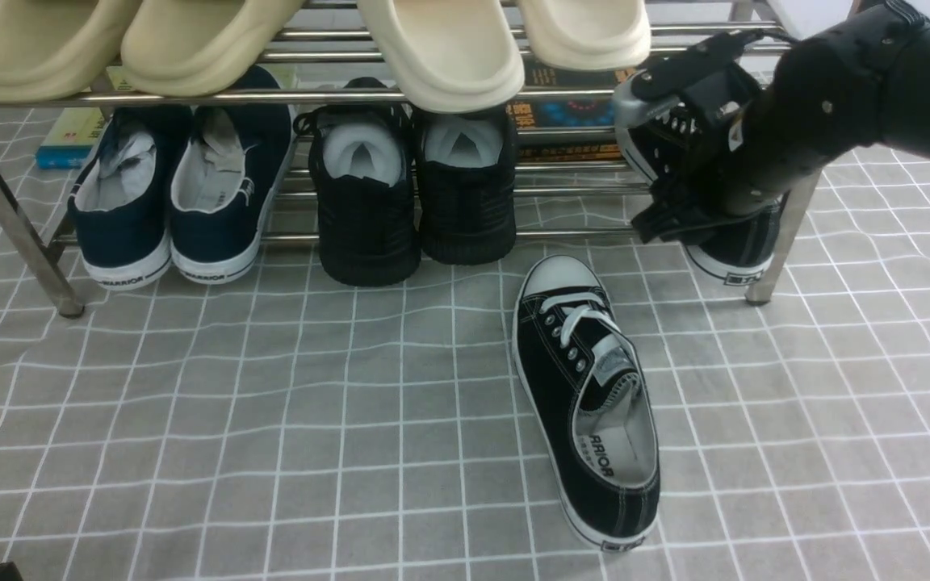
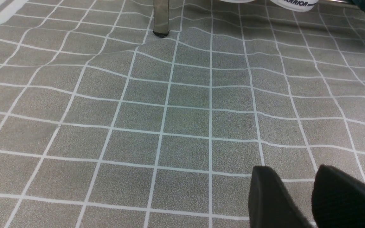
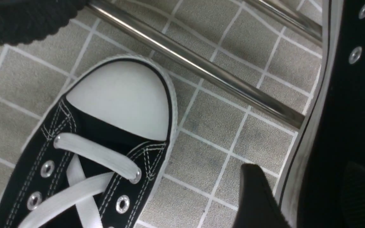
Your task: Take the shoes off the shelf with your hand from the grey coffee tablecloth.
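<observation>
Right tool (image 3: pixel 301 167) fingers apart astride the racked black sneaker (image 1: pixel 735 246); can't tell if clamped. Off-centre bite could let it slip; low pull could snag the rack leg (image 1: pixel 788 234) or knock its mate (image 1: pixel 542 387) on the cloth (image 1: pixel 271 452).

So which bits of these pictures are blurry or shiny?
Front view: shelf tubes glint; the canvas sneaker on the cloth looks crisp. Right wrist view: bright streak along the steel tube; the pincer's finger is soft. Left wrist view: faint greenish patch on the gridded cloth, dark pincer fingers blurred.
</observation>
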